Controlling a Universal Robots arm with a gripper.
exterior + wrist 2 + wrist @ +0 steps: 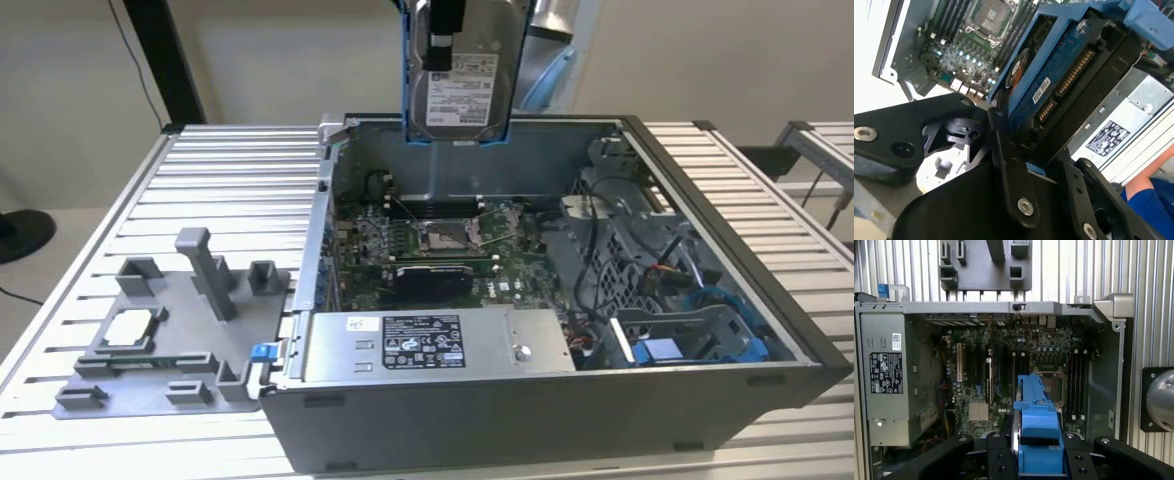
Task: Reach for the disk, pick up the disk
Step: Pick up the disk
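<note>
The black pincer (1036,460) is clamped on the flat silver-grey metal disk with its bright blue plastic frame (461,85); the disk hangs upright above the open grey metal computer case (747,300), clear of the green motherboard (441,240); the case stands on the ribbed aluminium desk (227,170), beside a grey plastic fixture plate (160,330).

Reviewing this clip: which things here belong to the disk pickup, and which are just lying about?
Part of the job:
disk, held upright above the computer case
hand, closed on the disk

Just lying about:
grey power supply box
grey plastic holder on the table
</note>
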